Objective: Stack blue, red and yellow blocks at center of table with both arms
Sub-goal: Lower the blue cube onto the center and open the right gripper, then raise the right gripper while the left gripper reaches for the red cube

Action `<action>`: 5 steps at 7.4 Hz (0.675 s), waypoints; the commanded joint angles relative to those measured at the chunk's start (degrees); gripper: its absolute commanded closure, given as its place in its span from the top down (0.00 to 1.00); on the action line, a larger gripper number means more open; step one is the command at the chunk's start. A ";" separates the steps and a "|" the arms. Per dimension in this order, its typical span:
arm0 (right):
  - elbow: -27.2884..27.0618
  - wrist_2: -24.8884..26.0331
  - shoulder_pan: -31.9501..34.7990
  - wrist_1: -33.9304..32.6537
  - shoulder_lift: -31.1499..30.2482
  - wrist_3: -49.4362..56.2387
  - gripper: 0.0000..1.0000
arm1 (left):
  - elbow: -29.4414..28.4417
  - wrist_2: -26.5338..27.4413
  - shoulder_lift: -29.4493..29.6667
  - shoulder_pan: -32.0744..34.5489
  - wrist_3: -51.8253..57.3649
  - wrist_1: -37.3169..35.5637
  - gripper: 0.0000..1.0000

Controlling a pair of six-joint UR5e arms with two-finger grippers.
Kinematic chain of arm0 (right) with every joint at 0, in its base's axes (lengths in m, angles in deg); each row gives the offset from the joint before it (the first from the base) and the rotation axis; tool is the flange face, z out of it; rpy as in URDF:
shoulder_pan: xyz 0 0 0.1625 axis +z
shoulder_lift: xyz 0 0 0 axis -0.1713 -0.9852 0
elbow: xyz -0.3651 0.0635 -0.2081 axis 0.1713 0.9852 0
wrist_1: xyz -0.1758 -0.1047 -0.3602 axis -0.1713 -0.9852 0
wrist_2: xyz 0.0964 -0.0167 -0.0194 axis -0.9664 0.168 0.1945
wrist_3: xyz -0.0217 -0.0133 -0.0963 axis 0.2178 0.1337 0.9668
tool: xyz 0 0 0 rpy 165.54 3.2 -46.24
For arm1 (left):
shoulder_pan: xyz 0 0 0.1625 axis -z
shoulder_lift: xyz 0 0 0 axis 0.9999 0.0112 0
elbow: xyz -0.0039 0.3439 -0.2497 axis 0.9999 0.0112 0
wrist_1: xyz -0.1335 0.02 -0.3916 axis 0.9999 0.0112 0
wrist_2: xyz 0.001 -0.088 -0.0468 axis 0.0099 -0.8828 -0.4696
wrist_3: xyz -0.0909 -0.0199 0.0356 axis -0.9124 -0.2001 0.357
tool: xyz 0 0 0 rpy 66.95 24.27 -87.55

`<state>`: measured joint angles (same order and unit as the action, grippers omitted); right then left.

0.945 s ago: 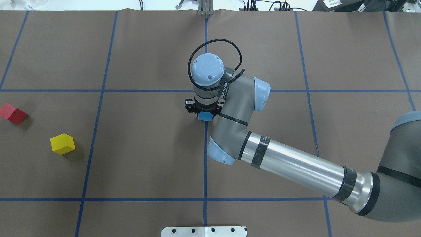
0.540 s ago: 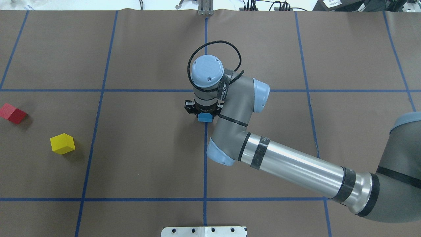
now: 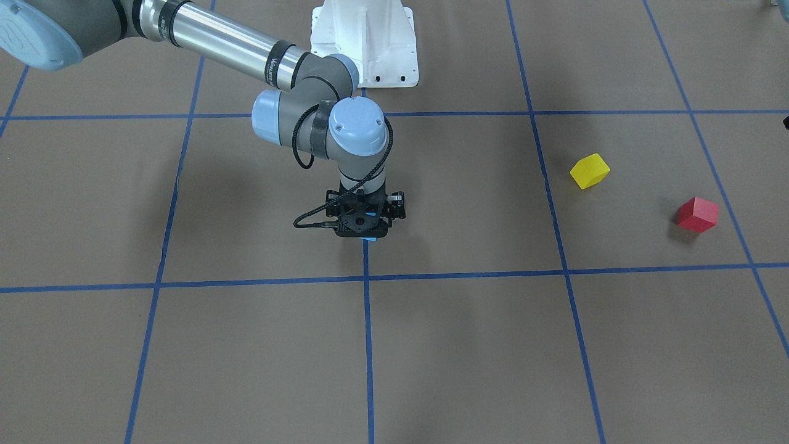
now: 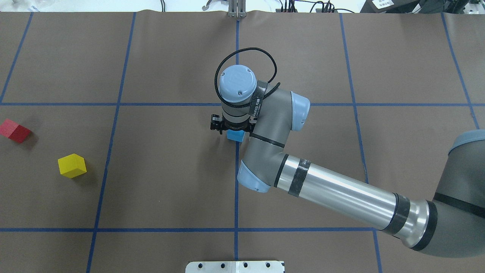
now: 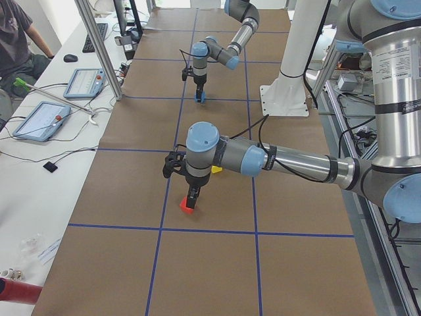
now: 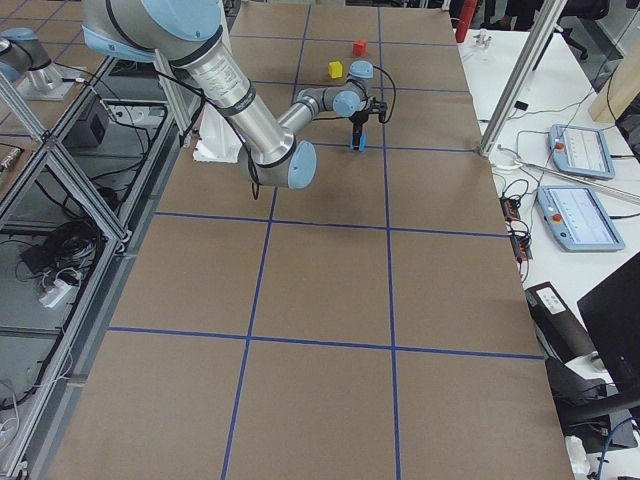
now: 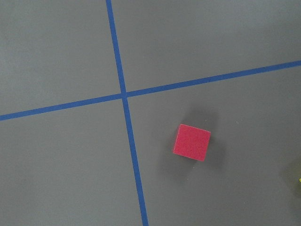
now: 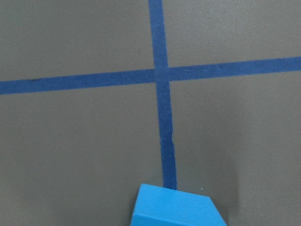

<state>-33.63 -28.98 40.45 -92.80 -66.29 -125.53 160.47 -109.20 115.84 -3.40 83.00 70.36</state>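
My right gripper [image 4: 233, 132] stands upright at the table's centre, open at the blue block [image 4: 235, 135]. The block lies on the paper, on the blue centre line. Only a sliver of the block shows in the front view [image 3: 370, 238]; it fills the bottom of the right wrist view [image 8: 176, 207]. The red block [image 4: 15, 131] and the yellow block [image 4: 72, 165] lie far to the left. My left gripper [image 5: 191, 195] hangs above the red block [image 7: 192, 142]. It shows only in the exterior left view, so I cannot tell its state.
Brown paper with a blue tape grid [image 4: 236, 189] covers the table. The white robot base plate [image 3: 363, 43] sits at the near middle edge. A metal post [image 5: 99, 46] and tablets [image 5: 39, 120] stand on the operators' side.
My right gripper has opened and let go of the blue block. The red and yellow blocks have not moved.
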 commanded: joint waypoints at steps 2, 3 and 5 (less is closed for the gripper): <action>-14.11 -4.20 4.54 -0.60 -8.42 -0.14 1.00 | -8.29 0.16 0.65 -2.36 0.20 14.20 0.99; -18.87 -5.52 6.22 -0.60 -13.25 0.04 1.00 | -12.34 0.50 0.73 -6.20 0.02 19.86 0.99; -26.62 -6.59 8.86 -0.34 -21.61 0.21 1.00 | -15.72 0.68 1.52 -11.82 -3.02 23.77 1.00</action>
<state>-55.21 -34.86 47.64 -93.30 -82.42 -125.43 146.78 -108.70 116.78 -10.78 82.29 91.23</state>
